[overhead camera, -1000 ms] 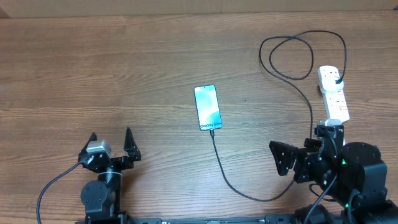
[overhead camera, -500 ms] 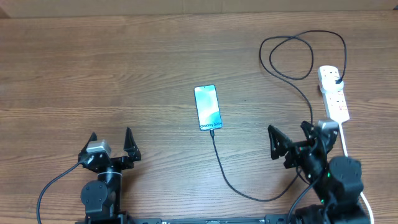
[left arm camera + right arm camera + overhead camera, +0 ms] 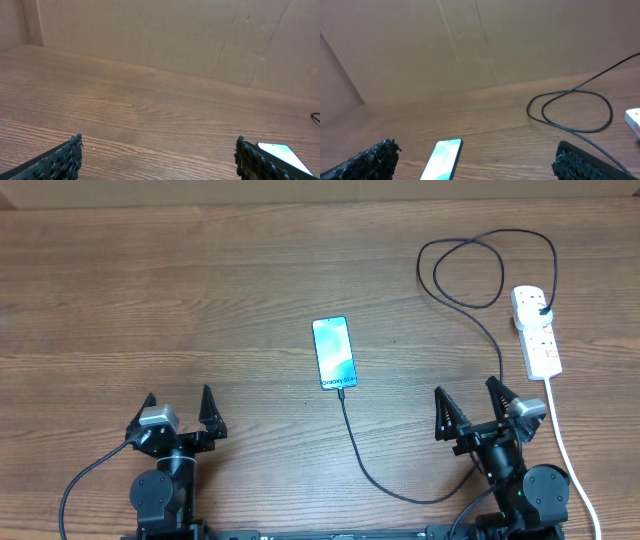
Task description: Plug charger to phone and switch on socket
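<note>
The phone (image 3: 334, 353) lies flat at the table's middle with its light-blue screen up; it also shows in the right wrist view (image 3: 442, 159) and at the edge of the left wrist view (image 3: 282, 153). The black charger cable (image 3: 372, 465) meets the phone's near end, loops back right (image 3: 470, 270) and ends in a black plug in the white socket strip (image 3: 535, 330). The cable loop shows in the right wrist view (image 3: 572, 110). My left gripper (image 3: 178, 408) is open and empty at the front left. My right gripper (image 3: 472, 405) is open and empty at the front right, near the strip.
The strip's thick white cord (image 3: 570, 465) runs toward the front edge past my right arm. A cardboard wall (image 3: 165, 35) stands along the table's far side. The wooden table (image 3: 150, 290) carries everything.
My right arm has come down a little and turned to face forward at the front right. The left arm, phone and cable have not moved.
</note>
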Controlling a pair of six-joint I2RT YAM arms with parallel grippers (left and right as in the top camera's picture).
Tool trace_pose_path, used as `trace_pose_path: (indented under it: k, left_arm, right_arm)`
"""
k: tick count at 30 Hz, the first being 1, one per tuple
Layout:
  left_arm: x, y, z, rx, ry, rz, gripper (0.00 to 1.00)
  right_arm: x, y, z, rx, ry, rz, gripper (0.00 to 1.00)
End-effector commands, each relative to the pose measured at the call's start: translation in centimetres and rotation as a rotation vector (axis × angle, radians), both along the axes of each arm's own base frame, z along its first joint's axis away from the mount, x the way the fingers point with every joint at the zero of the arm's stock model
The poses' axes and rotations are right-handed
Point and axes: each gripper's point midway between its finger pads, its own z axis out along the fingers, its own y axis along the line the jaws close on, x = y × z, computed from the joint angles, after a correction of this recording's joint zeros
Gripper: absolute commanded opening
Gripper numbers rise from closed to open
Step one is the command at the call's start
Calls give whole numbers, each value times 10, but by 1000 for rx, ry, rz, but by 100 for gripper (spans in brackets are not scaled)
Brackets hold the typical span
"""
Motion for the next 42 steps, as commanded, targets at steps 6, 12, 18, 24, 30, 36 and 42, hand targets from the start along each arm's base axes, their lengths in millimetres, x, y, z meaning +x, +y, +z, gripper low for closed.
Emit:
trace_pose_path:
  k: [6, 12, 18, 24, 30, 36, 42]
  left_arm:
    - [-1, 4, 0, -6, -4, 18, 100]
    - [-1, 4, 0, -6, -4, 18, 100]
    - [-1, 4, 0, -6, -4, 18, 99]
    - [-1, 4, 0, -6, -4, 18, 100]
    - [-1, 4, 0, -6, -4, 18, 100]
    - [-1, 4, 0, -6, -4, 18, 100]
    - [-1, 4, 0, -6, -4, 18, 100]
  right_arm:
    - [5, 2, -32, -7, 46, 9, 100]
    - [9, -6, -28, -3, 8, -37, 100]
    - [11, -9, -30, -2, -2, -59, 100]
    - [11, -10, -30, -1, -2, -60, 100]
    - [11, -10, -30, -1, -2, -60, 100]
    - [11, -10, -30, -1, -2, -60, 100]
    - [11, -10, -30, -1, -2, -60, 100]
